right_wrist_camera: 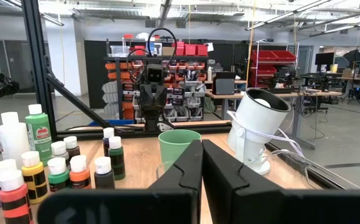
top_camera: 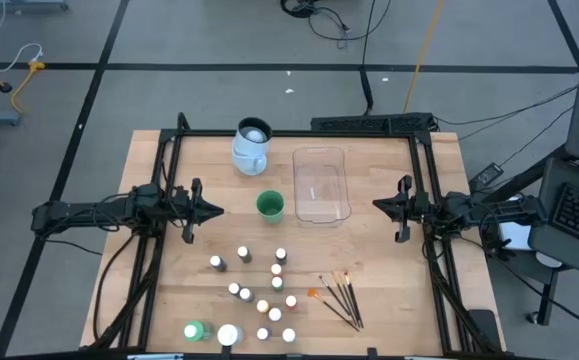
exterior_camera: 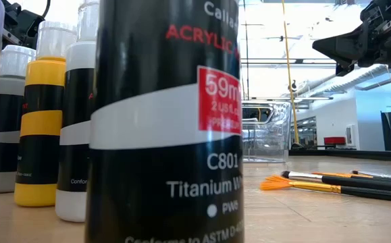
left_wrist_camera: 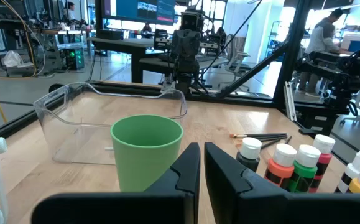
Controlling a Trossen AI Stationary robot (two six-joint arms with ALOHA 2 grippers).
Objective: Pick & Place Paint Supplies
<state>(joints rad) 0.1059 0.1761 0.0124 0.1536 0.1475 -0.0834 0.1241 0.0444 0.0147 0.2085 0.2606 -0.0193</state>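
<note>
I am holding both my left end effector point(top_camera: 212, 211) and right end effector point(top_camera: 379, 204) closed and empty, while the paint bottles point(top_camera: 269, 290), crowding the counter's point(top_camera: 389, 290) near edge, are risking toppling neighbours during any reach.

Pale wooden counter point(top_camera: 169, 300) with light grain; clear rectangular plastic tub point(top_camera: 321, 185); green plastic cup point(top_camera: 270, 206); pale blue-white jug point(top_camera: 251, 145); small white-capped paint bottles point(top_camera: 263, 293) in yellow, orange, green, black; thin dark orange-tipped brushes point(top_camera: 341, 297); larger green bottle point(top_camera: 198, 330); white jar point(top_camera: 229, 335).
</note>
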